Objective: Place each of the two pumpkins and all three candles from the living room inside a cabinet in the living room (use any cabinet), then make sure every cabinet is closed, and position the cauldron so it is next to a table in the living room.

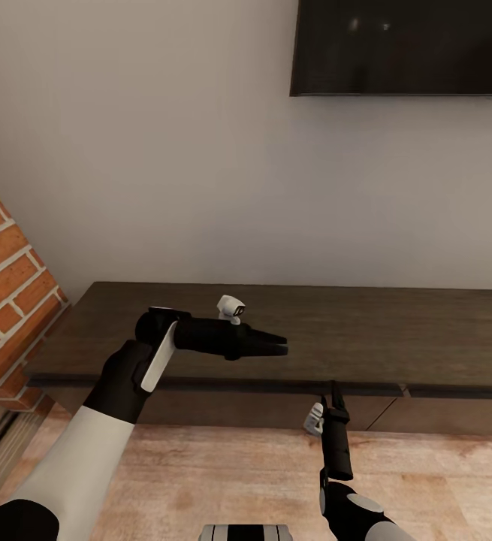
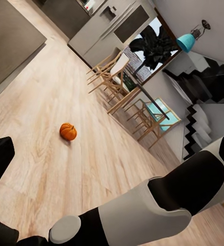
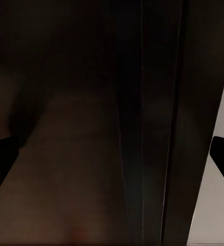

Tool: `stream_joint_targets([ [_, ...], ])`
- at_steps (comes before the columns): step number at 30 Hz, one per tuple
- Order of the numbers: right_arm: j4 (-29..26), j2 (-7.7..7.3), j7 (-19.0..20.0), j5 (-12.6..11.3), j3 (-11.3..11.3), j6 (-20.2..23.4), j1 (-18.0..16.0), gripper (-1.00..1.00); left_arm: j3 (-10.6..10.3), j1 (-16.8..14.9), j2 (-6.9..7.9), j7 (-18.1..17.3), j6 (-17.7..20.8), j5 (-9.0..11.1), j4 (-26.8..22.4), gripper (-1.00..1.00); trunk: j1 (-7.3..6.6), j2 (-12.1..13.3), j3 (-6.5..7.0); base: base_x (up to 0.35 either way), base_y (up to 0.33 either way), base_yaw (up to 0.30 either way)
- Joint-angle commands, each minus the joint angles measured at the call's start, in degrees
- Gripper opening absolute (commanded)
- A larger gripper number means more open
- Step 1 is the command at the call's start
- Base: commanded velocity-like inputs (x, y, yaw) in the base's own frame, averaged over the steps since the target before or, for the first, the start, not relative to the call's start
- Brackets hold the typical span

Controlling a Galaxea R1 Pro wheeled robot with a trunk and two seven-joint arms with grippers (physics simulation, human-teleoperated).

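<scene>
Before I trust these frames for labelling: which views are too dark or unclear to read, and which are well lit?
Head view: evenly lit and sharp, the cabinet top and the brick fireplace both clear. Left wrist view: bright, tilted; the pumpkin on the wood floor casts a small soft shadow. Right wrist view: very dark, close against the cabinet front, little detail.

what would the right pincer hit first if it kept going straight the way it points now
Most likely the cabinet. In the head view the right pincer points at the front edge just under the dark top, and the right wrist view shows dark wood close ahead. Whether it already touches, I cannot tell.
</scene>
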Motion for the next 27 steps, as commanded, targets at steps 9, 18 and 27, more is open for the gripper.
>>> stream_joint_targets([
  [9, -0.6, 0.04, 0.01, -0.03, -0.14, -0.07, -0.08, -1.0, 0.0, 0.0, 0.01, 0.03, 0.0, 0.0, 0.09, 1.0, 0.0, 0.0, 0.01, 0.0, 0.0, 0.0],
  [18, -0.6, 0.04, 0.09, -0.03, -0.14, -0.07, -0.08, -1.0, 0.0, 0.0, -0.09, 0.04, 0.0, -0.03, 0.22, 1.0, 0.0, 0.0, 0.01, -0.085, 0.0, 0.0],
  [27, -0.83, -0.03, 0.01, -0.03, -0.14, -0.12, -0.08, -1.0, 0.0, 0.0, -0.01, 0.03, 0.0, 0.0, 0.26, 1.0, 0.0, 0.0, 0.01, -0.007, 0.0, 0.0],
])
